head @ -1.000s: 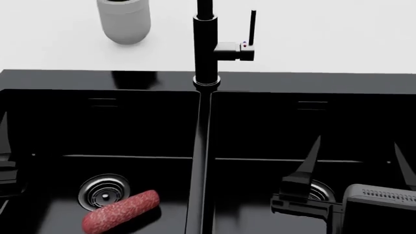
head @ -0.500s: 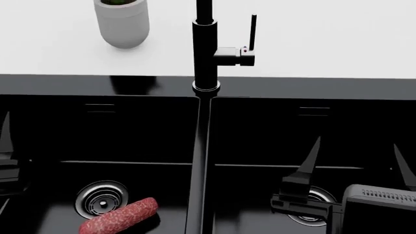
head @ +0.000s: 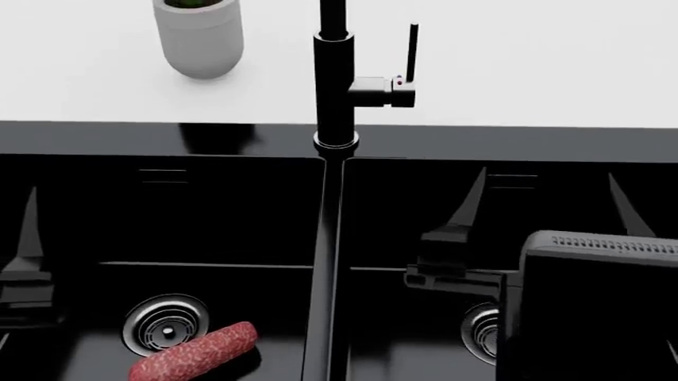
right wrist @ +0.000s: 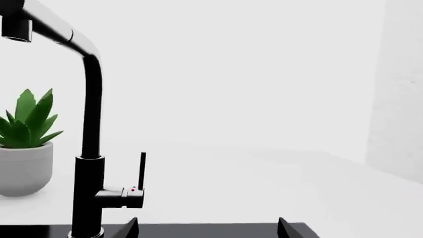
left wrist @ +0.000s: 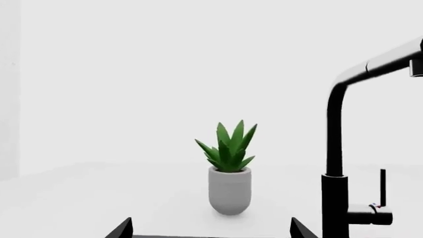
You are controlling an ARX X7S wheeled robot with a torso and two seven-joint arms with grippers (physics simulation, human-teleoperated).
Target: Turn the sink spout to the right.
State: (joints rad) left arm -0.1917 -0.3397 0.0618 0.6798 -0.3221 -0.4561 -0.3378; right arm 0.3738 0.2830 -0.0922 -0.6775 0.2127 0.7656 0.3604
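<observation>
Spout (head: 332, 79) sits dead centre at the back of the sink (head: 212, 136), right on the line of the divider, ringed base on the black rim. Its side stub sticks out to the right with the thin lever (head: 411, 51) standing straight up and the red/blue dots on the end. In the wrist views you can see the neck bend over at the top, nothing touching it.

Right tool (head: 541, 202) is up over the right basin, fingers spread wide, both tips pointing toward the back wall and well short of the spout. Left tool only shows one finger (head: 28, 230) at the far left edge over the left basin; the left wrist view shows two tips (left wrist: 122, 229) set well apart, so it's wide too.

Other stuff: a reddish sausage (head: 196, 355) lying by the left drain (head: 162, 324), and a grey pot (head: 198, 36) with a spiky green plant (left wrist: 229, 147) on the white table (head: 529, 63) behind the sink, left of the spout.
</observation>
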